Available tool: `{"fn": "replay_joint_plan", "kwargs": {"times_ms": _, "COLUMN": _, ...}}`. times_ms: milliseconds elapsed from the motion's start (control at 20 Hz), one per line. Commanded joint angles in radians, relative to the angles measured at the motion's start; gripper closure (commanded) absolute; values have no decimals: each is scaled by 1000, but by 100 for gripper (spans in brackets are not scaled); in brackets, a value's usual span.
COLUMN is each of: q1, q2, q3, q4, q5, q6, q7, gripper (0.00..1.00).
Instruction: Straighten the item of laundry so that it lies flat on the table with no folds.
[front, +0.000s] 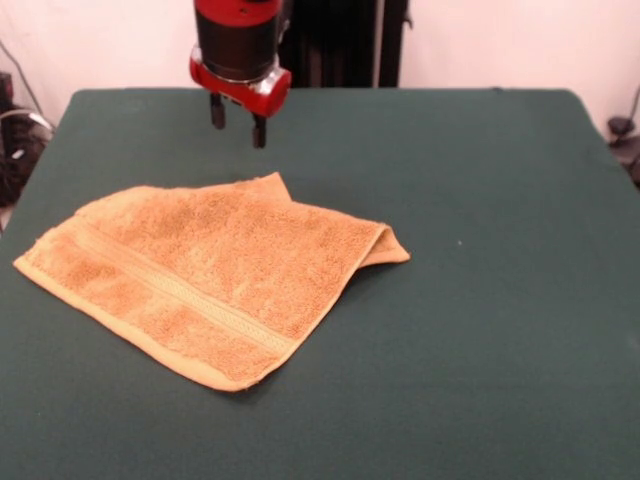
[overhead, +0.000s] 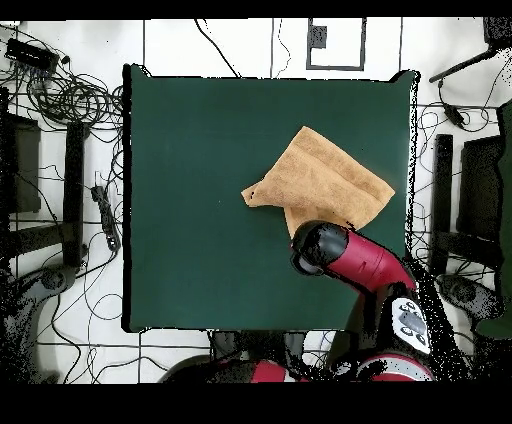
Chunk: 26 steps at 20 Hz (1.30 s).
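Hovering gripper jaws spread above towel far edge | folded corner unflattened | pinching top layer only advised

Cables on floor; dark stands, maybe.

Red-and-black cylindrical arm, red collar above a hand with two short black fingers

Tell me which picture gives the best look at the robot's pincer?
The front view. There the pincer hangs above the table just behind the orange towel, its two dark fingers apart and empty. In the overhead view the red arm covers it, so nothing of the pincer shows.
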Motion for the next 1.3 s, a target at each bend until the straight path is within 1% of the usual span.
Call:
{"fn": "replay_joint_plan", "kwargs": {"times_ms": 50, "q1": 42, "q2": 80, "q3": 79, "q4": -79, "q5": 51, "q6": 35, "q7": 206, "gripper": 0}}
{"fn": "replay_joint_plan", "kwargs": {"times_ms": 450, "q1": 45, "q2": 87, "q3": 81, "q4": -88, "q5": 55, "q6": 34, "q7": 214, "gripper": 0}}
{"fn": "replay_joint_plan", "kwargs": {"times_ms": 650, "q1": 46, "q2": 90, "q3": 81, "q4": -71, "q5": 64, "q6": 19, "q7": 233, "gripper": 0}}
{"fn": "replay_joint_plan", "kwargs": {"times_ms": 750, "q1": 51, "q2": 95, "q3": 76, "q4": -39, "q5": 82, "q6": -11, "q7": 268, "gripper": 0}}
{"fn": "replay_joint_plan", "kwargs": {"times_ms": 850, "q1": 52, "q2": 100, "q3": 83, "q4": 6, "q5": 123, "q6": -33, "q7": 319, "gripper": 0}}
{"fn": "replay_joint_plan", "kwargs": {"times_ms": 900, "q1": 51, "q2": 102, "q3": 88, "q4": 15, "q5": 126, "q6": -64, "q7": 319, "gripper": 0}}
{"fn": "replay_joint_plan", "kwargs": {"times_ms": 1000, "q1": 50, "q2": 108, "q3": 91, "q4": 21, "q5": 140, "q6": -80, "q7": 320, "gripper": 0}}
{"fn": "replay_joint_plan", "kwargs": {"times_ms": 1300, "q1": 54, "q2": 111, "q3": 90, "q4": 29, "q5": 181, "q6": -71, "q7": 307, "gripper": 0}}
